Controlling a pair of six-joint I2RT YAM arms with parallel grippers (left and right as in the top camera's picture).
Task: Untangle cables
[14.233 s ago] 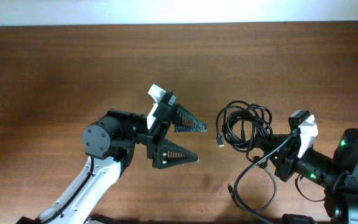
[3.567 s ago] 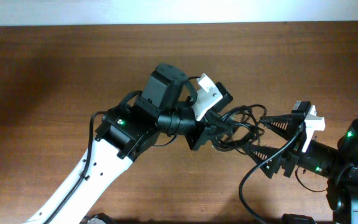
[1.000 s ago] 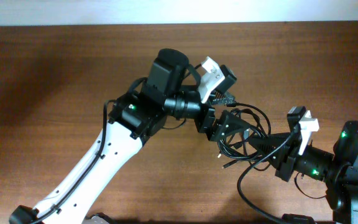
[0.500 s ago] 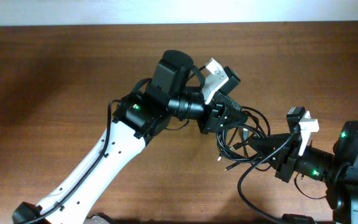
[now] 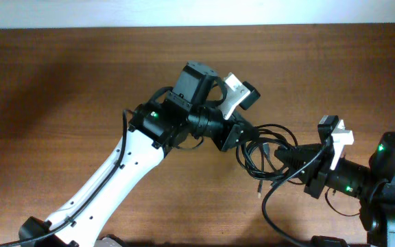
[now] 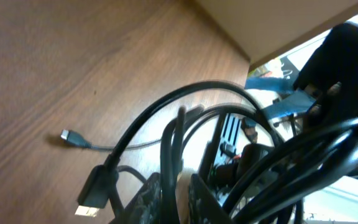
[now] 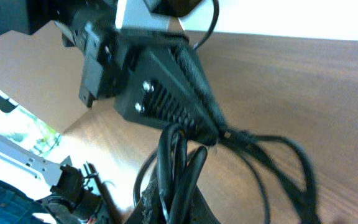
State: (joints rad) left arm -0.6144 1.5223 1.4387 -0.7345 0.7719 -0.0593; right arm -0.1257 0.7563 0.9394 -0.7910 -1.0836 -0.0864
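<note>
Brown wood-grain table (image 5: 60,103), matte finish, bounded by a pale wall strip (image 5: 184,12) along the far edge. Left arm (image 5: 125,178), a smooth white link with black joint housings, is extended from the near-left to the table centre; right arm (image 5: 389,178), black with green indicator lights, is seen at the near-right. The cables (image 7: 169,155), thin glossy black cords in overlapping loops, are bunched right of centre between the two grippers and held partly off the wood. Left gripper (image 5: 245,140) is clamped on a strand at the bundle's left side; ribbed black fingers (image 7: 166,109) are seen converged to a point. Right gripper (image 5: 284,159) is pinched on the bundle's right side. A silver-tipped flat plug (image 6: 95,193) is seen close to the left wrist camera; a small plug (image 6: 70,135) is hanging above the wood.
</note>
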